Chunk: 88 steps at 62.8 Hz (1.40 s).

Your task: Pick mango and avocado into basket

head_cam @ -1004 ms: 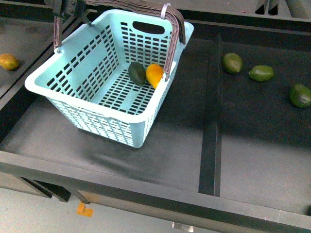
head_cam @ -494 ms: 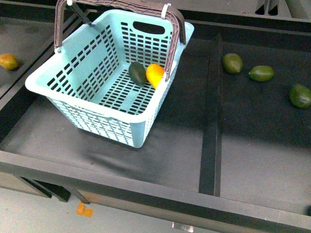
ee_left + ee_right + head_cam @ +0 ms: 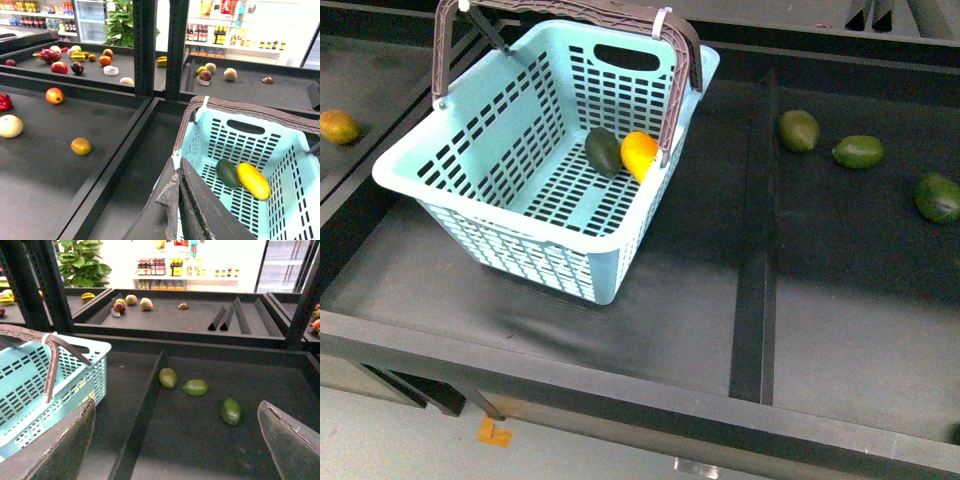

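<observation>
**Mango and avocado both sitting in the basket**

The front view shows the whole basket (image 3: 520, 215) on the black shelf (image 3: 670, 310), in the section left of the divider, but neither arm is in that shot. Inside it, the avocado (image 3: 603, 151) and mango (image 3: 639, 154) lie touching each other on the floor near the far right corner, mango closer to the side wall. Both brown handles (image 3: 670, 60) are swung up.

The wrist views add what the front one misses. The left wrist view looks down into the basket, with the avocado (image 3: 228, 173) and mango (image 3: 253, 180) side by side, and the left gripper (image 3: 181, 200) low in the shot with its fingers (image 3: 200, 210) pressed together, nothing between them. They sit away from the basket's near rim.

The right wrist view has the right gripper (image 3: 175, 440) with fingers (image 3: 65, 445) spread wide, holding nothing, hanging over the shelf section right of the divider. Three green fruits (image 3: 196, 387) lie there, apart from each other. Just the basket's corner (image 3: 75, 370) shows in that view.

A yellow-orange fruit (image 3: 337, 127) sits at the shelf's far left edge.
</observation>
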{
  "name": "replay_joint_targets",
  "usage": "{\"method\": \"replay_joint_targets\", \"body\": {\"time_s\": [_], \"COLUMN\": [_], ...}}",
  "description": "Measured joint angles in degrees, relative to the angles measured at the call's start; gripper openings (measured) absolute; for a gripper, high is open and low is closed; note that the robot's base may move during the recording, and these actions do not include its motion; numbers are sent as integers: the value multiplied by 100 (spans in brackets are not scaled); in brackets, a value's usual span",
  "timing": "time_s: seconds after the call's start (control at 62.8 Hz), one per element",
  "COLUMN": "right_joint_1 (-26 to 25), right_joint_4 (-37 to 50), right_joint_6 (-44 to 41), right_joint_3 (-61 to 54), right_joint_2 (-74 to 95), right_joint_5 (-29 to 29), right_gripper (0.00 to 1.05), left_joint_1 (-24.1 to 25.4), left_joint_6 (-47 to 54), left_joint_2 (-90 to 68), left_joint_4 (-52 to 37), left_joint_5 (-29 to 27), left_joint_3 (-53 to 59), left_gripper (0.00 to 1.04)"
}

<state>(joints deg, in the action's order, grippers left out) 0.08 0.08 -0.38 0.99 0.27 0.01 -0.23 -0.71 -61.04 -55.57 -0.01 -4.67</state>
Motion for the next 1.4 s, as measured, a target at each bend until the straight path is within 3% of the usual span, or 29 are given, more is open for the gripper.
{"method": "replay_joint_targets", "body": {"time_s": [0.685,1.274,1.338,1.402], "right_joint_1": [0,0,0,0], "right_joint_4": [0,0,0,0], "right_joint_6": [0,0,2,0], "right_joint_3": [0,0,0,0], "right_joint_2": [0,0,0,0], "right_joint_5": [0,0,2,0], "right_gripper": [96,96,96,96], "left_joint_1": [2,2,2,2], "left_joint_6": [7,7,9,9], "left_joint_2": [3491,5099,5696,6019], "left_joint_4": [2966,4551,5340,5521], "left_joint_5": [0,0,0,0], "left_joint_3": [380,382,380,380], "left_gripper": [2,2,2,2]}}
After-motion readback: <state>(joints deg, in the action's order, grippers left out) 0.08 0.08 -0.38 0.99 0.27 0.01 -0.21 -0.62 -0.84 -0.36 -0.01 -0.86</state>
